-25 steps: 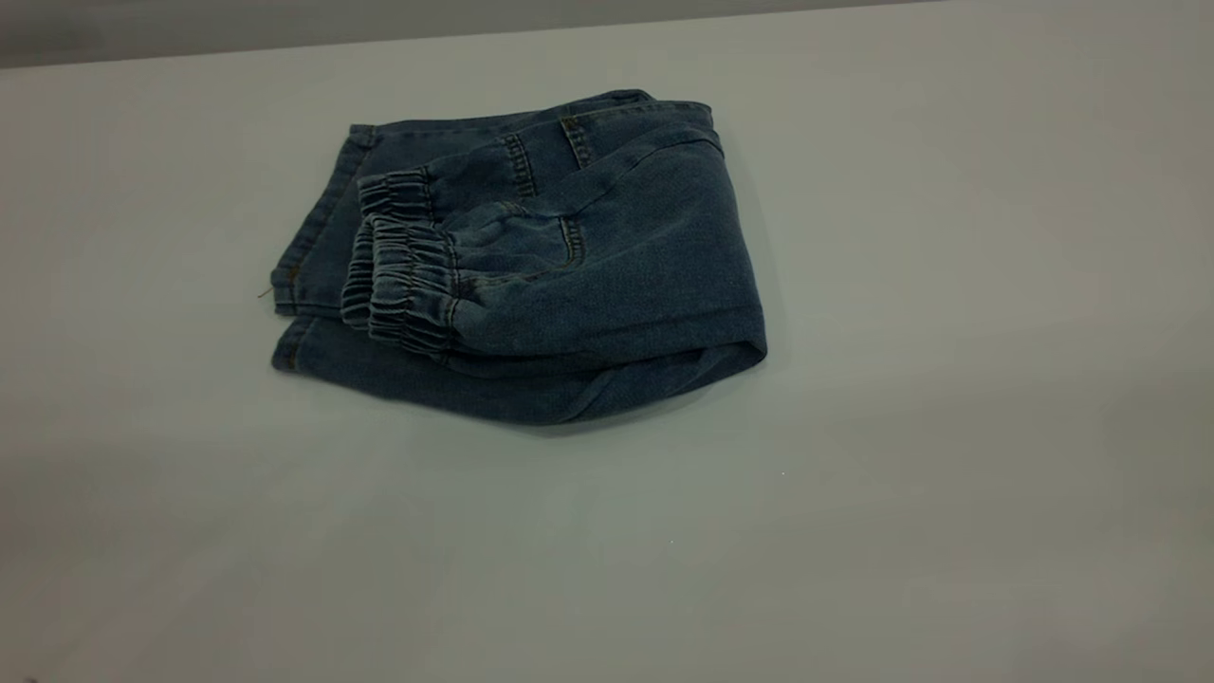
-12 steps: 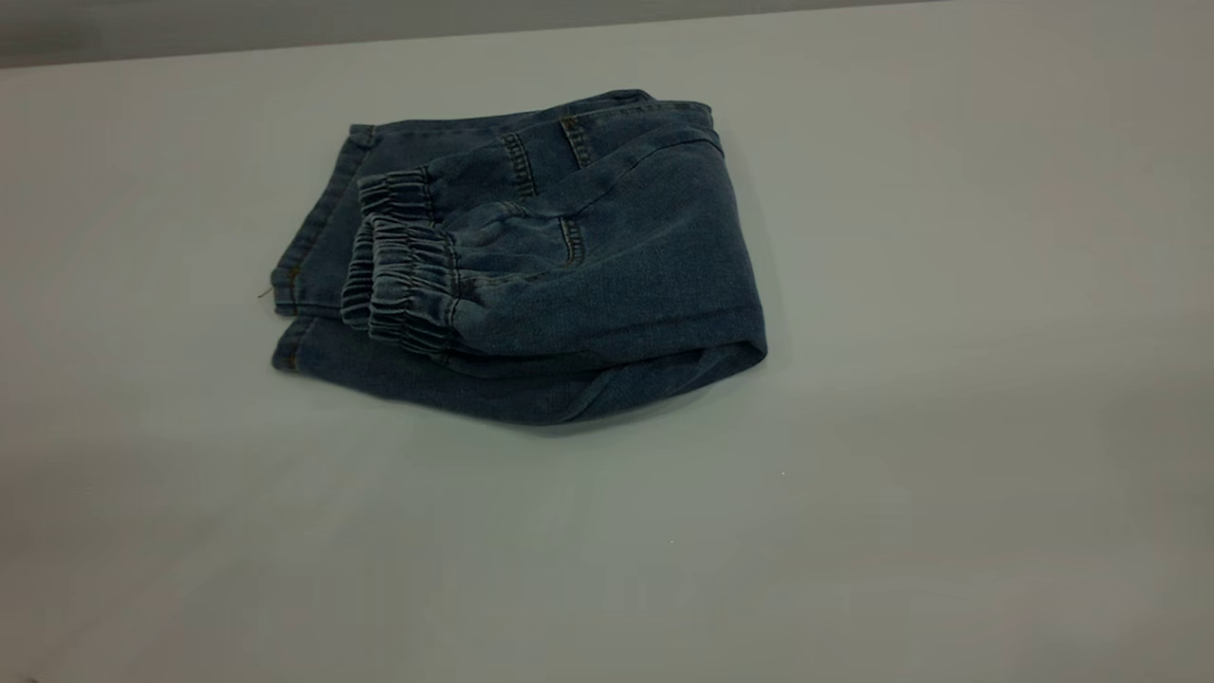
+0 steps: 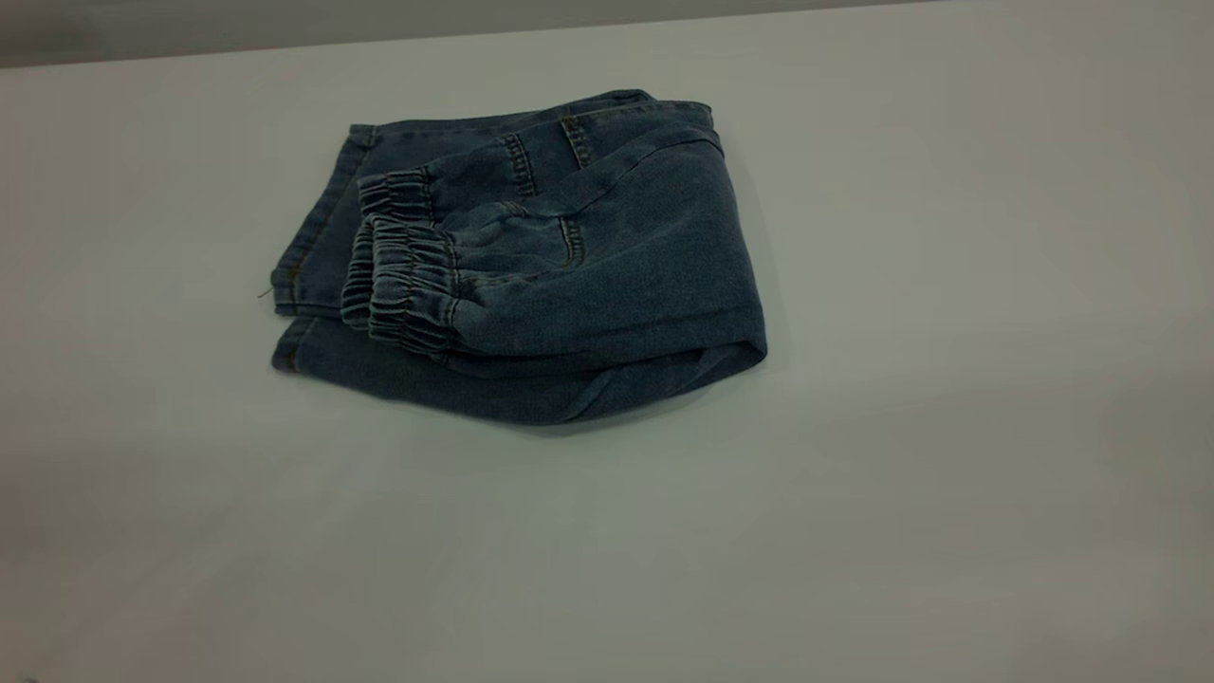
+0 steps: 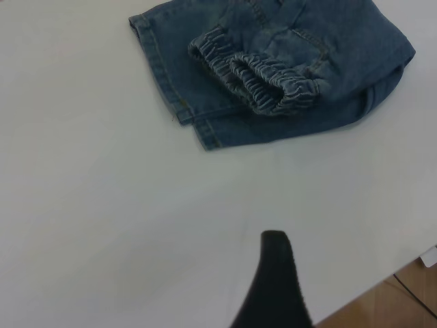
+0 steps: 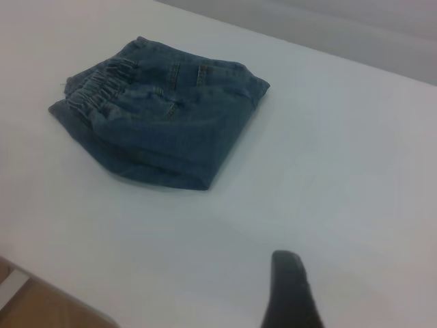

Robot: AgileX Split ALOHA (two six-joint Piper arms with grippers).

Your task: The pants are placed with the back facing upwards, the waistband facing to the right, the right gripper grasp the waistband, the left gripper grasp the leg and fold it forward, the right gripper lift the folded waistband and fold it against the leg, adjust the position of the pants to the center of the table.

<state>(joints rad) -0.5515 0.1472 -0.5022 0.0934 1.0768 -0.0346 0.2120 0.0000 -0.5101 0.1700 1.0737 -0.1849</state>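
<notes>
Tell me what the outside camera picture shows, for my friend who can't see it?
Folded blue denim pants lie on a plain white-grey table, a little left of and beyond the middle. Their ruched elastic waistband is folded over on top, toward the left. No robot arm or tool shows in this picture.

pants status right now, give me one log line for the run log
pants: folded, lying on table | waistband: on top, facing left | left gripper: clear of pants | right gripper: clear of pants | contact: none
</notes>
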